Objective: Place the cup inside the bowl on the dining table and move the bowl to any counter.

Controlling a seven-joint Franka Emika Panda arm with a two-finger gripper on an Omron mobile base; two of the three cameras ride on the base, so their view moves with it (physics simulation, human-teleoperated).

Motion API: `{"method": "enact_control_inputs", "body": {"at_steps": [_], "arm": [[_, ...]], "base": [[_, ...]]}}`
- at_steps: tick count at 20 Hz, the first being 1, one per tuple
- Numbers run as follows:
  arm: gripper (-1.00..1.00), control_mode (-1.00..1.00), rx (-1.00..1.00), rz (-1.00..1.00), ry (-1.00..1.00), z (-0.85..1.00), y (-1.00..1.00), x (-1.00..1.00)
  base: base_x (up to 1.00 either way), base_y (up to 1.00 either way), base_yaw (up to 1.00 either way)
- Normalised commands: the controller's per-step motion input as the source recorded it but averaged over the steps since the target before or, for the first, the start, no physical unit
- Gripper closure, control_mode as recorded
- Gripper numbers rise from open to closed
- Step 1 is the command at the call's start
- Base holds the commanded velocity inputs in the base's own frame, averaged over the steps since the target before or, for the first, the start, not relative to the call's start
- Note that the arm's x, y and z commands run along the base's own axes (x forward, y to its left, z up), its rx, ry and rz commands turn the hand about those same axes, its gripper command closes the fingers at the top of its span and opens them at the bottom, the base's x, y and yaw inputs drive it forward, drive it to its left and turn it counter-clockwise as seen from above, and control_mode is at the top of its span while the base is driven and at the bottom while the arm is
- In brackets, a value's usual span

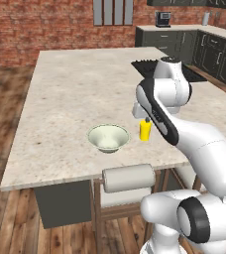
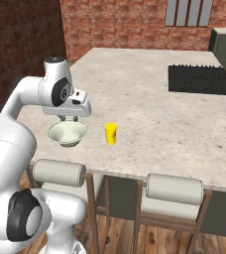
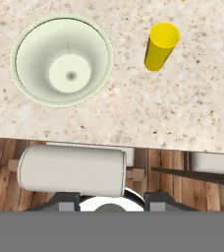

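1. Brick-walled kitchen w/ big stone table (image 1: 65, 99); counter (image 1: 174, 31) sat far right.
2. Bowl (image 1: 108, 137) stood empty near table's near edge; cup (image 1: 145, 130) upright just right of it, apart, not touching.
3. Gripper (image 2: 69, 119) hung above bowl area, holding nothing; jaw width couldn't be told from the views.
4. Progress: nothing done yet. Left: grab cup, drop in bowl, carry bowl to counter.
5. Stools (image 3: 72, 170) sat below table's near edge.

Beige speckled dining table (image 1: 70, 89) with bowl (image 1: 108, 137), upright cup (image 1: 145, 130) near, inset cooktop (image 2: 200, 79).
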Motion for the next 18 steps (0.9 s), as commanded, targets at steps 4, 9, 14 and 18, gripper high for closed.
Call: {"method": "enact_control_inputs", "body": {"at_steps": [4, 9, 14, 18], "arm": [[-1.0, -1.0, 0.0, 0.0, 0.0, 0.0, 0.0, 0.09], [-1.0, -1.0, 0.0, 0.0, 0.0, 0.0, -0.02, 0.12], [-1.0, -1.0, 0.0, 0.0, 0.0, 0.0, -0.18, 0.12], [-1.0, -1.0, 0.0, 0.0, 0.0, 0.0, -0.12, 0.08]], "base": [[0.0, 0.0, 0.0], [0.0, 0.0, 0.0], [0.0, 0.0, 0.0], [0.0, 0.0, 0.0]]}}
